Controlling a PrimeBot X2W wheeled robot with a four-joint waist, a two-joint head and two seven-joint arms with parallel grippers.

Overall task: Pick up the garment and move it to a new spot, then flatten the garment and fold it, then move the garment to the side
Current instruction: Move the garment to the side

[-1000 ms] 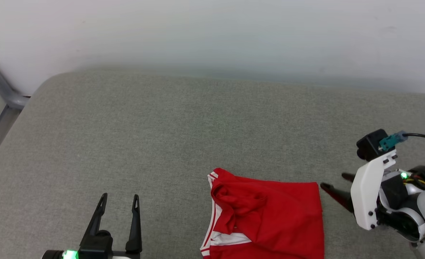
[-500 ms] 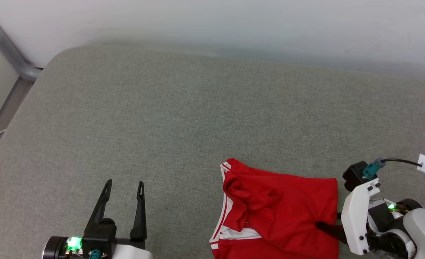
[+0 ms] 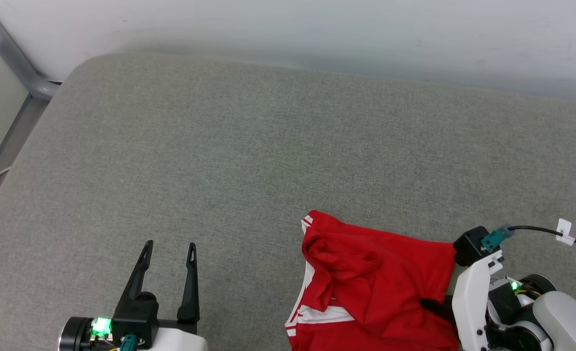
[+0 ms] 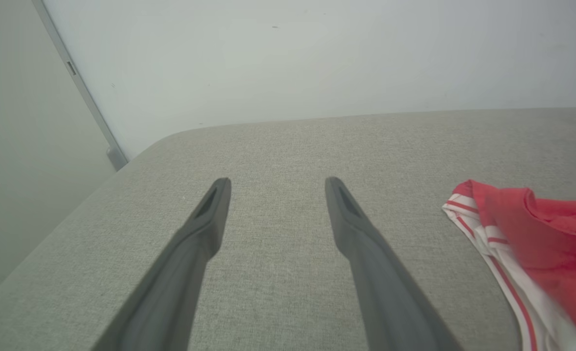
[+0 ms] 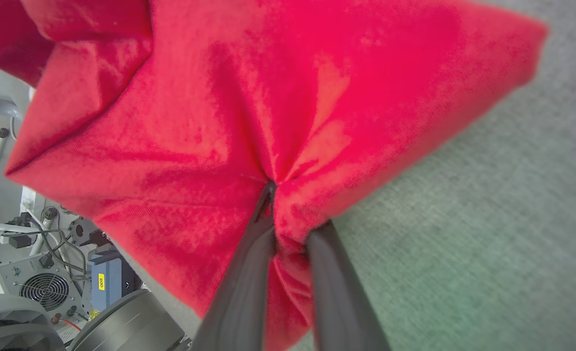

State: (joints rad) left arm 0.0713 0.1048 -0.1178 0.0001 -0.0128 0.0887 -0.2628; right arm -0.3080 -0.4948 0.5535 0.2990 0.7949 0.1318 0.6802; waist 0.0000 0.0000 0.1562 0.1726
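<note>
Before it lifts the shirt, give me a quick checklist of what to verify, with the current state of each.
1. Right gripper on the shirt: ok, fabric is bunched between its fingers near the shirt's right edge.
2. Grip firm enough to lift: cannot tell.
3. Left gripper free: ok, open, holding nothing, apart from the shirt.
4. Shirt lying flat: not ok, crumpled and folded over itself.
5. Room on the cushion for a new spot: ok, a wide grey stretch lies beyond the shirt.
</note>
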